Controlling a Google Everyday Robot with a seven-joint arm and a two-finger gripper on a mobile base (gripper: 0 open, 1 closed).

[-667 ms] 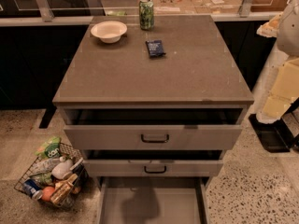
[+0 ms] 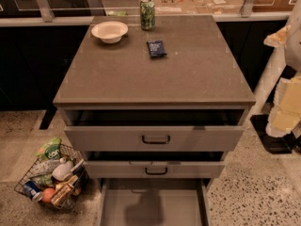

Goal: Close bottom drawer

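Camera view looks down on a grey three-drawer cabinet whose flat grey-brown worktop (image 2: 155, 79) fills the centre of the frame. Below its front edge, the tall, wide top drawer front (image 2: 197, 139) stands slightly pulled out, with a dark gap above it. The shallower middle drawer (image 2: 188, 170), toward 6 o'clock from it, is also out a little. The bottom drawer (image 2: 186, 205) sits lowest, at 6 o'clock, drawn far out so its plain grey tray interior lies open to view; its front runs past the bottom edge. At 8 o'clock a wire basket (image 2: 19, 186) of mixed packets and bottles rests on the speckled floor beside the cabinet. At 3 o'clock, off the worktop's right side, the pale cream-and-white claw (image 2: 286, 108) hangs apart from every drawer; whether it is wide or narrow I cannot tell. On the worktop toward 11 o'clock sits a white round bowl (image 2: 109, 31), at 12 o'clock a green drink can (image 2: 147, 13) stands upright, and just below it lies a small dark blue packet (image 2: 156, 49).
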